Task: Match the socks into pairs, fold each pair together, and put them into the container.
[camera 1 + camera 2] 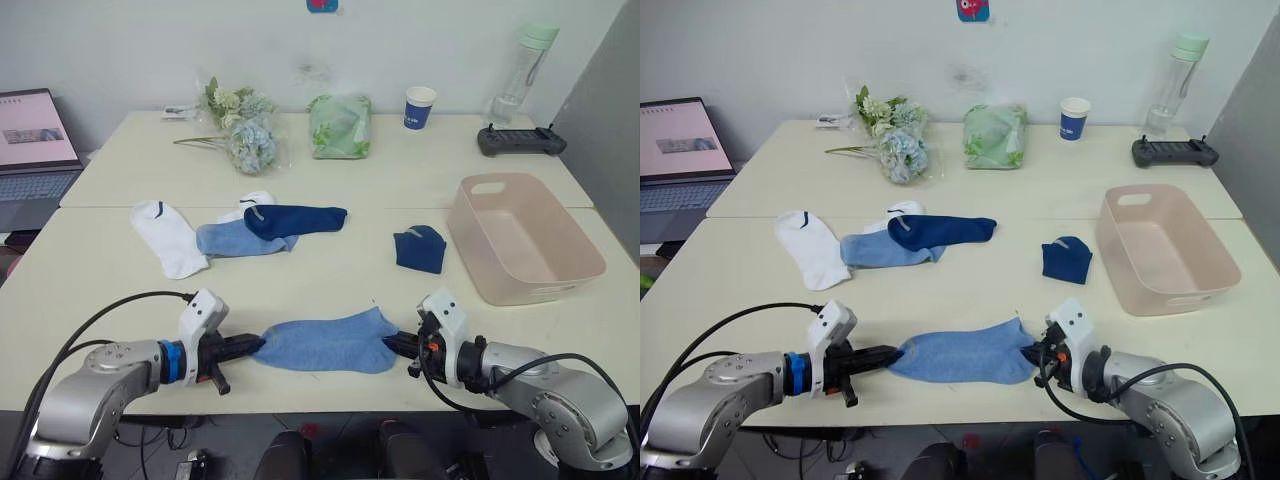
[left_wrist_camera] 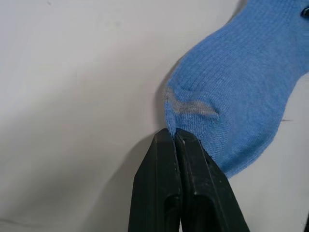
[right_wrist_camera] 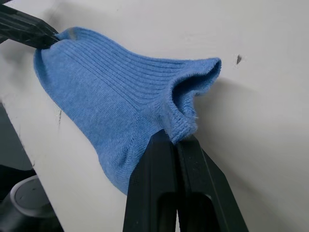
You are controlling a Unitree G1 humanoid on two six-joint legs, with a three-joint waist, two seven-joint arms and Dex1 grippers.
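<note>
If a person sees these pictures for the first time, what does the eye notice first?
A light blue sock lies stretched at the table's near edge, the left end effector and right end effector each shut on one end. Behind it lie loose socks, with an empty pink container at right.

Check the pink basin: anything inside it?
The pink basin looks empty: bare floor and far wall, no socks. Its near wall hides a strip of floor behind it.

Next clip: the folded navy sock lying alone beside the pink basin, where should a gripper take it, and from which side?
Probably by its upper corner, coming from above. The folded navy sock lies flat as a small doubled-up bundle apart from the container, and that corner lifts slightly off the table, giving the jaws an edge to close on while catching both layers.
</note>
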